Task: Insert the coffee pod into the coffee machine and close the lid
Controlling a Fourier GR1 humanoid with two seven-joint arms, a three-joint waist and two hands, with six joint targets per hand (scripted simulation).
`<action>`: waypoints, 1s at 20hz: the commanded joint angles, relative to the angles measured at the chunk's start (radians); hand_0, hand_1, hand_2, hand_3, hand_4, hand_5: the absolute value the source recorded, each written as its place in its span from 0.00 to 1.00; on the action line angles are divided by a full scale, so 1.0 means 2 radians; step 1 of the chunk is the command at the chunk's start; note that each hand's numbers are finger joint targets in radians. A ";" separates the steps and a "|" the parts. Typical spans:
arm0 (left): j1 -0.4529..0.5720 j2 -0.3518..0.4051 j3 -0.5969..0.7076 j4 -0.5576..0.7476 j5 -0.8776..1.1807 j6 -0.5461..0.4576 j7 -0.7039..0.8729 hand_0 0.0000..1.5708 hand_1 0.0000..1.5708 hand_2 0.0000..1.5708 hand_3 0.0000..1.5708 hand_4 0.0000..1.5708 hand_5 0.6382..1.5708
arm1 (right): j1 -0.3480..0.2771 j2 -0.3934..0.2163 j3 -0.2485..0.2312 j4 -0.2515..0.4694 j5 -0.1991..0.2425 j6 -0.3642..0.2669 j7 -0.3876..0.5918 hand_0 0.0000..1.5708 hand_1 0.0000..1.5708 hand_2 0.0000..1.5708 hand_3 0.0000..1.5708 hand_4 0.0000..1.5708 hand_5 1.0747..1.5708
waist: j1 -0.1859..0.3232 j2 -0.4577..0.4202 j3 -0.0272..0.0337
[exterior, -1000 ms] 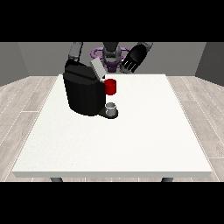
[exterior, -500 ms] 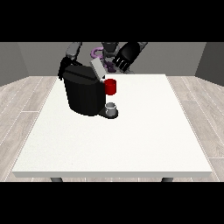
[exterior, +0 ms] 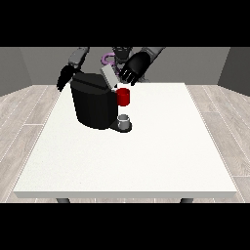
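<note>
Coffee machine (exterior: 95, 105): black, bulky, upright at table's far left part. Lid (exterior: 109, 77): grey, raised, tilted up above machine's top. Grey thing (exterior: 124, 119) on machine's base, below red thing at machine (exterior: 123, 96).

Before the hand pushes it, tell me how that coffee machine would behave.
The coffee machine looks bulky and squat, so it would probably slide rather than tip. Its raised lid, thin and hinged-looking, would likely swing under the hand at the view's right.

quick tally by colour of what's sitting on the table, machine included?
Black: 1, the coffee machine
Red: 1, a red thing at the machine
Grey: 1, a grey thing at the machine's base
Total: 3
</note>
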 commanded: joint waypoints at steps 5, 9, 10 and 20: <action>0.004 -0.008 -0.001 0.010 -0.004 0.008 -0.006 0.76 0.76 0.80 0.78 0.30 1.00 | 0.019 -0.001 -0.012 0.009 -0.007 -0.002 -0.026 0.00 0.00 0.00 0.00 0.00 1.00 | 0.003 0.015 0.0001; 0.000 -0.006 -0.005 0.015 -0.011 0.019 -0.024 0.80 0.80 0.82 0.77 0.27 1.00 | 0.000 0.006 -0.005 0.000 0.003 -0.014 -0.001 0.00 0.00 0.00 0.00 0.10 1.00 | 0.004 0.026 -0.0001; -0.013 -0.011 -0.004 0.014 -0.009 0.007 -0.006 0.79 0.79 0.82 0.78 0.27 1.00 | 0.007 -0.009 -0.013 0.014 -0.006 0.005 -0.022 0.00 0.00 0.00 0.00 0.12 1.00 | 0.001 0.022 0.0001; -0.051 0.012 0.003 0.027 -0.012 0.005 -0.021 0.77 0.77 0.80 0.76 0.26 1.00 | -0.035 -0.001 -0.017 0.009 -0.001 -0.016 -0.005 0.00 0.00 0.00 0.00 0.11 1.00 | 0.001 0.053 0.0000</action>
